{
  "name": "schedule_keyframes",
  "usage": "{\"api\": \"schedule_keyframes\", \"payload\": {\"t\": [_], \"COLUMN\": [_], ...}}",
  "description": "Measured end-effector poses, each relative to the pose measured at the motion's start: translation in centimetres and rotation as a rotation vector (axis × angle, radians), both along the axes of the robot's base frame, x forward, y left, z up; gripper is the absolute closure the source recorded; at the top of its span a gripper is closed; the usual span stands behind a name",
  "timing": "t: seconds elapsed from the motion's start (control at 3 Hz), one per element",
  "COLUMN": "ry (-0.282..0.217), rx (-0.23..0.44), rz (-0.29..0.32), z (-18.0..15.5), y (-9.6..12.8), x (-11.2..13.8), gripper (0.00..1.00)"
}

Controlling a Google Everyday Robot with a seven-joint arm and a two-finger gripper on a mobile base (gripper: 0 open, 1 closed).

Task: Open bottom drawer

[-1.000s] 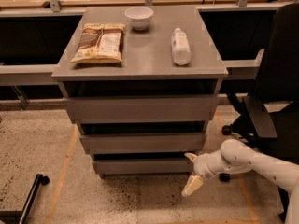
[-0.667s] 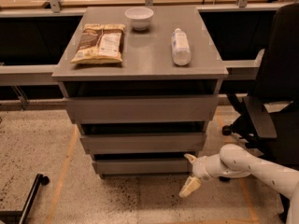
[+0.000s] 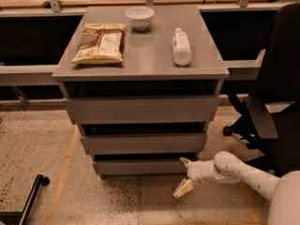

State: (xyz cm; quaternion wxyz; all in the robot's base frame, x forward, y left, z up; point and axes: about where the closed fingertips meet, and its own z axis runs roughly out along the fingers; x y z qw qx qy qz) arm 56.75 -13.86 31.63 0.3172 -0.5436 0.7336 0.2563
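The bottom drawer [image 3: 140, 167] is the lowest and narrowest of three grey handleless fronts in the cabinet, just above the floor. Its front looks flush with a dark gap above it. My gripper [image 3: 184, 176] comes in from the right on a white arm and sits at the drawer's right end. Its fingers are spread: the upper fingertip [image 3: 184, 161] is at the drawer front's top right corner, and the lower finger [image 3: 183, 189] hangs below and in front of it over the floor. It holds nothing.
The middle drawer [image 3: 143, 143] and top drawer [image 3: 140, 109] are above. On the cabinet top lie a snack bag [image 3: 101, 43], a white bowl [image 3: 139, 18] and a bottle [image 3: 181, 46]. A black office chair [image 3: 274, 111] stands at the right. A black pole [image 3: 28, 196] lies on the speckled floor at the left.
My gripper has crept left toward the bottom drawer's right end. The drawer front has not visibly moved.
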Motion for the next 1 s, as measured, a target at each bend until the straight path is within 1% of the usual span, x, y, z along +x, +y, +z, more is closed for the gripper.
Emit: {"api": "schedule_keyframes", "payload": {"t": [0.33, 0.67, 1.0], "ry": [0.013, 0.026, 0.029], "rx": [0.023, 0.036, 0.058], "rz": [-0.022, -0.047, -0.066], "z": [-3.0, -5.5, -8.8], "y": [0.1, -0.2, -1.4], "x": [1.4, 2.9, 7.3], "gripper": [0.00, 0.00, 0.00]}}
